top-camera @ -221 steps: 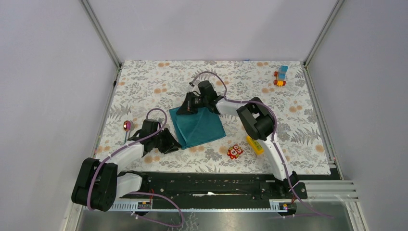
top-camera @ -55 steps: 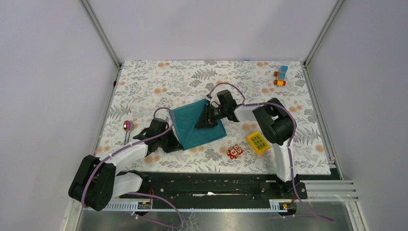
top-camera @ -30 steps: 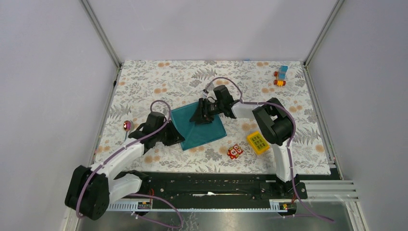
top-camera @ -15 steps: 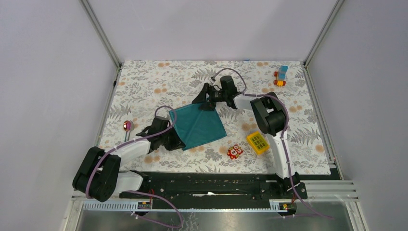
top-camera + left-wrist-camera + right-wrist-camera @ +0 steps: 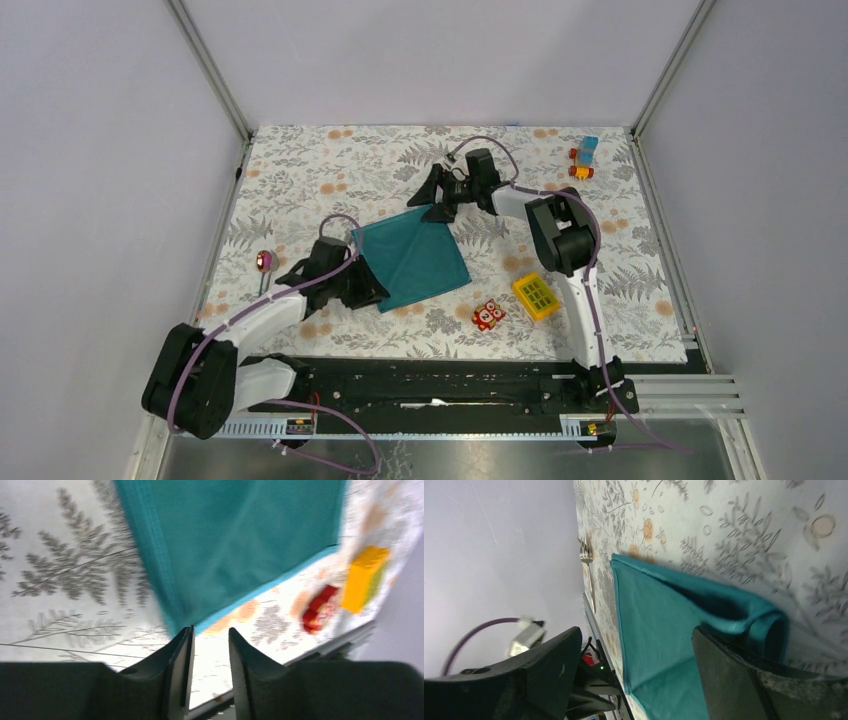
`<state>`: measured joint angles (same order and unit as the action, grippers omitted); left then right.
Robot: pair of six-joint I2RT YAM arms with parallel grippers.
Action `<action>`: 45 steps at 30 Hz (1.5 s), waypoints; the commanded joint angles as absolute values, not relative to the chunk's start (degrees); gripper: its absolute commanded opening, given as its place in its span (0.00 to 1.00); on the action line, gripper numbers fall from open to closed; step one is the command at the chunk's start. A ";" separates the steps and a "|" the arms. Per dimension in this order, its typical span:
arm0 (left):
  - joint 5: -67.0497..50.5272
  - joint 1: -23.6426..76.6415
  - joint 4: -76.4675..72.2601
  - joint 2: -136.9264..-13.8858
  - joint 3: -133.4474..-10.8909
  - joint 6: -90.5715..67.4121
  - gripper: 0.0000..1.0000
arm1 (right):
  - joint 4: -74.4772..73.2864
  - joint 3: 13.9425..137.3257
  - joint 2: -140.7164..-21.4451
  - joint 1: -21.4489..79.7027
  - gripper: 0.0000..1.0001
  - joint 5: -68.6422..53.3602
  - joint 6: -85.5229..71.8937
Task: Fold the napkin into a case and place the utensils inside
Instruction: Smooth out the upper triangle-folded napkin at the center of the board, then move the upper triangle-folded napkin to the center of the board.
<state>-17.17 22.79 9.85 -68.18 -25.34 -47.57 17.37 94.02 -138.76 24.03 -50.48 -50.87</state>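
Observation:
The teal napkin (image 5: 412, 262) lies folded flat on the floral table. My left gripper (image 5: 372, 291) is low at the napkin's near-left corner. In the left wrist view the gripper (image 5: 210, 630) stands narrowly open with only table in the gap, and the napkin (image 5: 235, 545) starts just beyond the fingertips. My right gripper (image 5: 428, 199) is at the far corner. It is wide open (image 5: 636, 630) over the napkin (image 5: 664, 645), and a raised fold (image 5: 744, 614) lies by its right finger. A spoon (image 5: 264, 262) with a pink-red bowl rests far left, and a fork (image 5: 586, 556) shows beyond the cloth.
A yellow gridded block (image 5: 537, 296) and a small red owl toy (image 5: 488, 315) sit right of the napkin, near the front. A blue and orange toy (image 5: 585, 157) stands at the far right corner. Grey walls and metal posts enclose the table.
My right gripper has opened wide and drawn back from over the napkin to its far corner, leaving the cloth folded flat. The left gripper's jaws have parted slightly at the near-left corner.

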 commanded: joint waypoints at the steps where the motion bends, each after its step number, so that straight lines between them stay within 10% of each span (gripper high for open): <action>1: -20.16 22.62 14.10 -62.44 -34.15 -47.19 0.43 | 4.57 95.68 -126.17 24.42 0.90 -49.42 -41.75; 8: -22.44 14.64 23.14 -58.96 -45.02 -41.93 0.70 | -18.09 89.04 -110.47 29.11 0.93 -29.69 -26.52; 10: -24.69 10.57 24.46 -58.29 -46.93 -40.55 0.98 | -19.49 84.85 -106.39 33.61 0.93 -23.05 -26.03; 26: -35.33 2.90 24.80 -53.10 -42.88 -38.69 0.99 | -15.36 69.84 -108.37 42.62 0.24 -4.02 -30.76; 45: -31.71 2.90 27.92 -50.10 -42.82 -36.62 0.99 | -24.36 69.20 -105.66 36.23 0.30 1.47 -18.98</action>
